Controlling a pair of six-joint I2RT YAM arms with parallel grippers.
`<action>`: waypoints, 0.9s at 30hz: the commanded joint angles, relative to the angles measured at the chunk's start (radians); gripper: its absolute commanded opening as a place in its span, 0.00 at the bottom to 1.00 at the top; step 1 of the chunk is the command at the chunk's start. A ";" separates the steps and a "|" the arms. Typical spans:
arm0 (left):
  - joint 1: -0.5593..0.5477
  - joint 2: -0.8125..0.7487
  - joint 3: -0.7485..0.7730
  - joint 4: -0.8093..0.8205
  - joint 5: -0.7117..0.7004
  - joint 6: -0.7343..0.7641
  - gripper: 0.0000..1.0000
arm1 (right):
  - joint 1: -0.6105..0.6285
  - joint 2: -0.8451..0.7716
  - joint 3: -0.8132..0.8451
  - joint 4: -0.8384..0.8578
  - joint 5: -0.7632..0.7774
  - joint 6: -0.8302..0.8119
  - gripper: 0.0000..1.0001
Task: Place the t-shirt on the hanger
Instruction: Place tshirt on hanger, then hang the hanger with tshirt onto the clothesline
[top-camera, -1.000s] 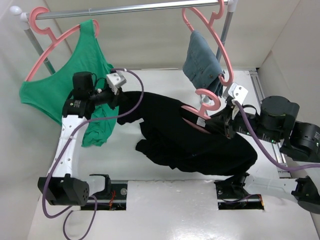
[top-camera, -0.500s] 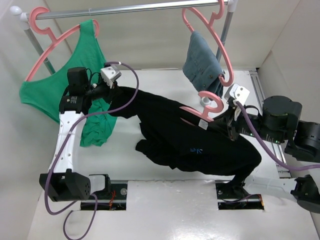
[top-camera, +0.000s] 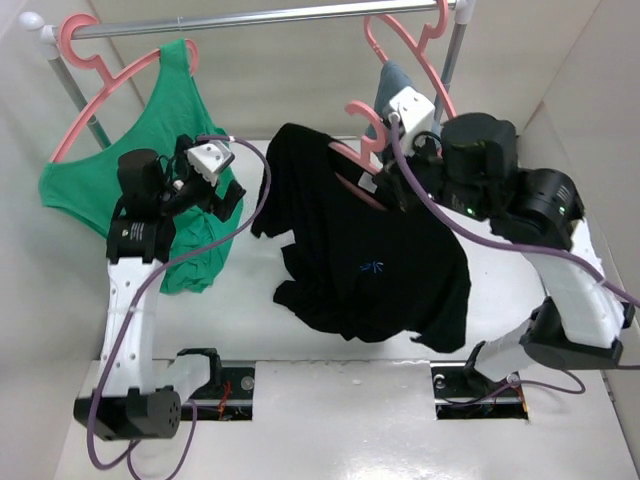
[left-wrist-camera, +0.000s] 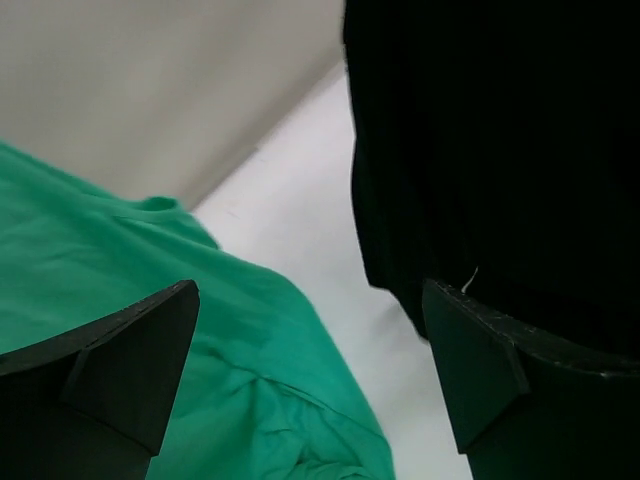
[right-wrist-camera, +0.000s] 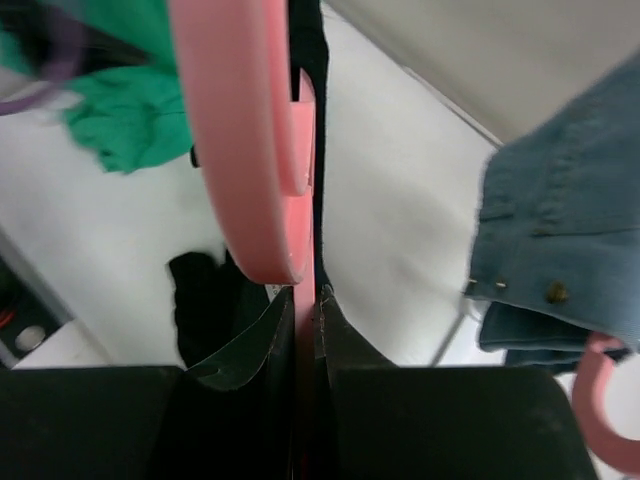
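Observation:
The black t-shirt (top-camera: 370, 250) hangs draped over the pink hanger (top-camera: 358, 122), lifted off the table under the rail. My right gripper (top-camera: 388, 182) is shut on the hanger's shoulder just right of the neck. In the right wrist view the jaws (right-wrist-camera: 305, 310) pinch the thin pink shoulder of the hanger (right-wrist-camera: 240, 130), with black t-shirt cloth (right-wrist-camera: 205, 300) below. My left gripper (top-camera: 228, 198) stands open beside the t-shirt's left sleeve, holding nothing. Its wrist view shows the open gripper (left-wrist-camera: 310, 370) between the green top (left-wrist-camera: 150, 280) and the t-shirt (left-wrist-camera: 480, 150).
A metal rail (top-camera: 270, 18) runs across the back. A green tank top (top-camera: 130, 170) hangs on a pink hanger at the left. A blue-grey garment (top-camera: 390, 85) on another pink hanger hangs at the right, close behind my right wrist, also seen as denim (right-wrist-camera: 560, 240).
My right arm has raised the hanger with the t-shirt up and leftward toward the rail. My left gripper has opened, let go of the t-shirt's sleeve and drawn back slightly left.

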 joint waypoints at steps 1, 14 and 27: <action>0.003 -0.078 0.008 0.121 -0.117 -0.092 0.93 | -0.087 0.013 0.084 0.052 0.126 0.002 0.00; -0.007 -0.100 -0.015 0.071 -0.102 -0.189 1.00 | -0.244 0.035 -0.024 0.505 -0.081 -0.065 0.00; -0.007 -0.118 -0.086 0.068 -0.077 -0.287 1.00 | -0.352 0.174 0.007 0.784 -0.012 -0.018 0.00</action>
